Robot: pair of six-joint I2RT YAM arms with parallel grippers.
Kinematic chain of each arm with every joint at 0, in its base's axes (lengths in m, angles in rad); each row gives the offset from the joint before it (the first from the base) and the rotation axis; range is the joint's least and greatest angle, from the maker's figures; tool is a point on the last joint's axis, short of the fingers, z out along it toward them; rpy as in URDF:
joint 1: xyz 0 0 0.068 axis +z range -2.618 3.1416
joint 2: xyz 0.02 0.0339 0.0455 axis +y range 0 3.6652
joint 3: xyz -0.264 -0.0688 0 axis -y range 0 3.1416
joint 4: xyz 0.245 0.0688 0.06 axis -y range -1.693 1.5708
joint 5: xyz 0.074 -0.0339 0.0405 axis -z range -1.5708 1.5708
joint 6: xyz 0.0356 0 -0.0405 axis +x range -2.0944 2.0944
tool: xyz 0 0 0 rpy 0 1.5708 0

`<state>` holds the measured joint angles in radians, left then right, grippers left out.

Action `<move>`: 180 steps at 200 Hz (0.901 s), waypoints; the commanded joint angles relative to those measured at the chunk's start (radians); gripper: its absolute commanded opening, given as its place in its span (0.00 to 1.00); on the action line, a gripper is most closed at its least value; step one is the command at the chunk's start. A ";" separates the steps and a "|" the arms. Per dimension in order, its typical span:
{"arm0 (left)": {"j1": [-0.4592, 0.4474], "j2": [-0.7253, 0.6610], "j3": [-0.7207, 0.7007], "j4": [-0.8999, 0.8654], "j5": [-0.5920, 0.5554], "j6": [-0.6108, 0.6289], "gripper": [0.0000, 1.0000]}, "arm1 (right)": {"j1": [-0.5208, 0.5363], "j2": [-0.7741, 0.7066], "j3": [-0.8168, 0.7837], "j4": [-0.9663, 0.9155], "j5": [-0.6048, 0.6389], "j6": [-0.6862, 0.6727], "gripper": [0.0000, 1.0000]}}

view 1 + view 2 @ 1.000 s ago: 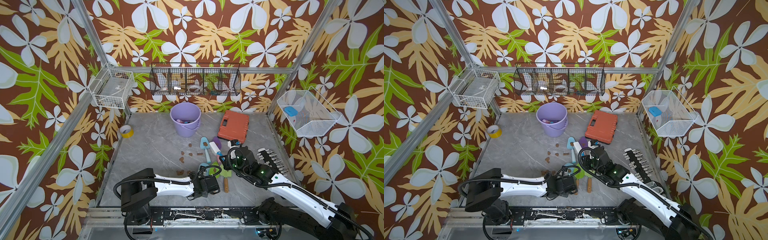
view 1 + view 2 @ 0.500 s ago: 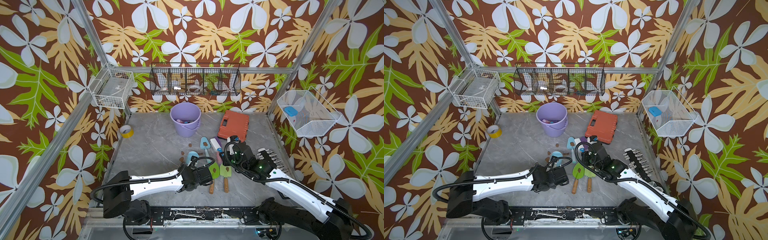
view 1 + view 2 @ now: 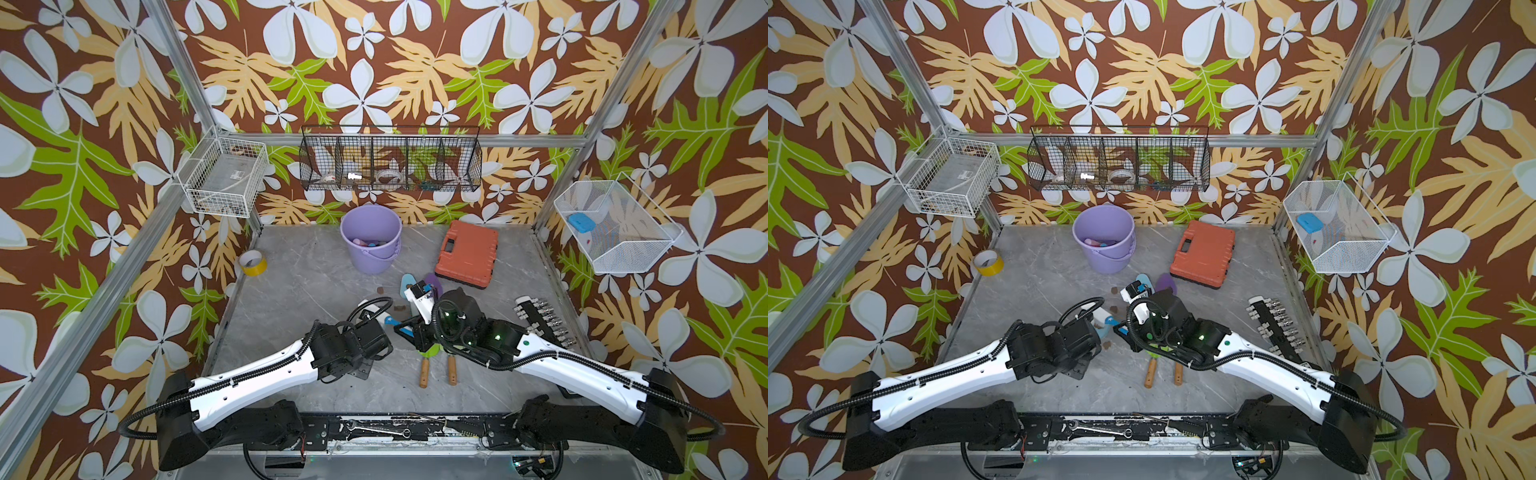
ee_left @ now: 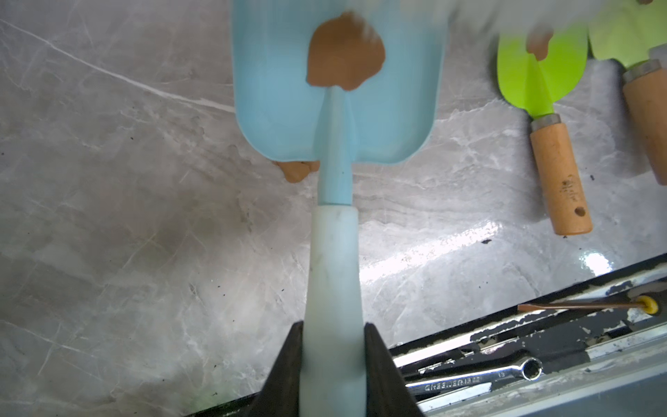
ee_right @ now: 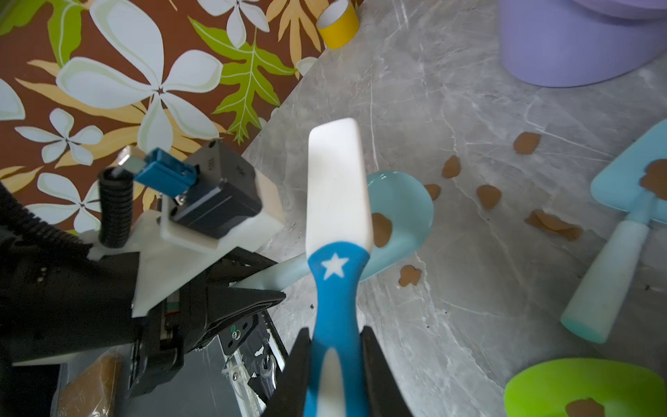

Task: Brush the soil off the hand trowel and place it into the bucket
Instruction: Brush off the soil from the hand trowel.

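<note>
My left gripper point(image 4: 334, 346) is shut on the pale handle of a light-blue hand trowel point(image 4: 335, 101), held just above the table. A brown blob of soil point(image 4: 344, 52) sticks to its blade. My right gripper point(image 5: 335, 346) is shut on a blue-and-white brush point(image 5: 337, 202), whose white head lies over the blade of that hand trowel point(image 5: 400, 216), beside the soil point(image 5: 380, 229). In both top views the two wrists meet mid-table, the left gripper point(image 3: 380, 323) facing the right gripper point(image 3: 405, 329). The lavender bucket point(image 3: 371, 239) point(image 3: 1104, 239) stands at the back.
Loose soil blobs point(image 5: 487, 196) dot the table. A second blue trowel point(image 5: 628, 224), a purple one point(image 3: 433, 280) and two green wooden-handled tools point(image 3: 424, 365) lie nearby. An orange case point(image 3: 467, 253), a yellow tape roll point(image 3: 252, 262) and a socket rail point(image 3: 544, 320) sit around them.
The left arm has lifted the blue trowel off the table and shifted it a little left. The right gripper has swung left with the brush until its head is over the blade.
</note>
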<state>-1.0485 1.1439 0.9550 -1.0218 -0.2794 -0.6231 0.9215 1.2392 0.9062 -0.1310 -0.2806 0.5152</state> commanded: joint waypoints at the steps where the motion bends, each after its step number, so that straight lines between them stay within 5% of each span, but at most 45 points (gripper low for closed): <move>1: 0.026 -0.032 -0.019 -0.016 -0.006 0.008 0.00 | 0.028 0.064 0.048 -0.045 0.001 -0.049 0.00; 31: 0.073 -0.086 -0.045 -0.005 -0.014 -0.004 0.00 | 0.028 0.154 0.100 -0.161 0.104 -0.069 0.00; 64: 0.091 -0.111 -0.059 0.006 -0.008 -0.005 0.00 | 0.028 0.186 0.162 -0.242 0.360 -0.068 0.00; 94: 0.099 -0.108 -0.074 0.021 0.000 0.001 0.00 | 0.045 0.104 0.129 -0.080 0.200 -0.082 0.00; 138: 0.117 -0.108 -0.073 0.037 0.000 0.021 0.00 | 0.077 0.248 0.175 -0.138 -0.086 -0.122 0.00; 180: 0.129 -0.120 -0.093 0.049 -0.006 0.026 0.00 | 0.041 0.249 0.191 -0.191 0.310 -0.110 0.00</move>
<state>-0.9245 1.0321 0.8684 -1.0050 -0.2630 -0.6075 0.9771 1.5261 1.0996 -0.2920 -0.1932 0.4026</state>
